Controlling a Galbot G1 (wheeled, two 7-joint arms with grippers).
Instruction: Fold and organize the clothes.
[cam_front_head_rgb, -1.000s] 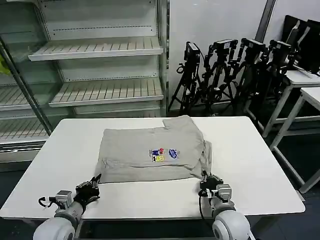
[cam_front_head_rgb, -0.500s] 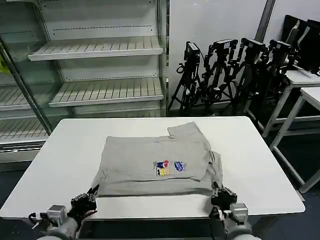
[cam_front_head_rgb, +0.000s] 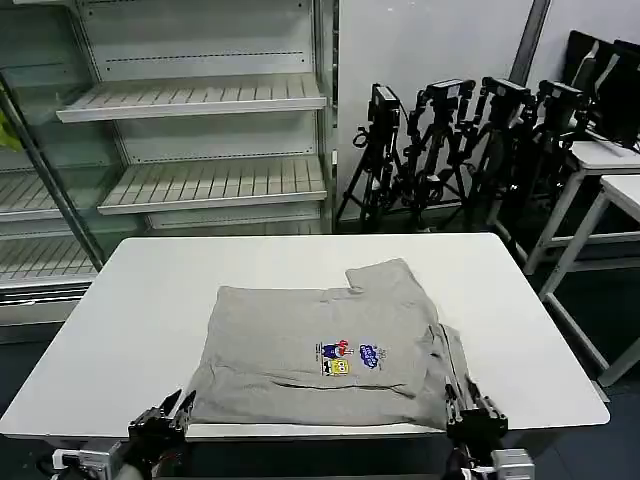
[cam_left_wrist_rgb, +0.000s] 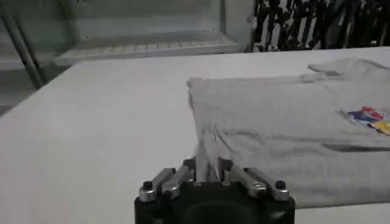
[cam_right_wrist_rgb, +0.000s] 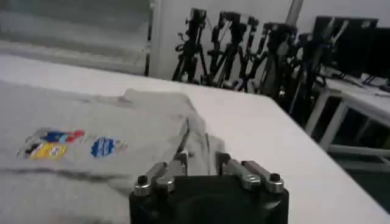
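Sliding toward the robot over the last second, the clothes (cam_front_head_rgb: 325, 355) now lie at the near edge of the white table (cam_front_head_rgb: 140, 290), so the drag looks almost complete. The left gripper (cam_front_head_rgb: 160, 428) pinches the near left corner and the right gripper (cam_front_head_rgb: 474, 417) pinches the near right corner, fingers closed on cloth. It is soft grey cotton, folded flat, with a small coloured print (cam_front_head_rgb: 350, 358).
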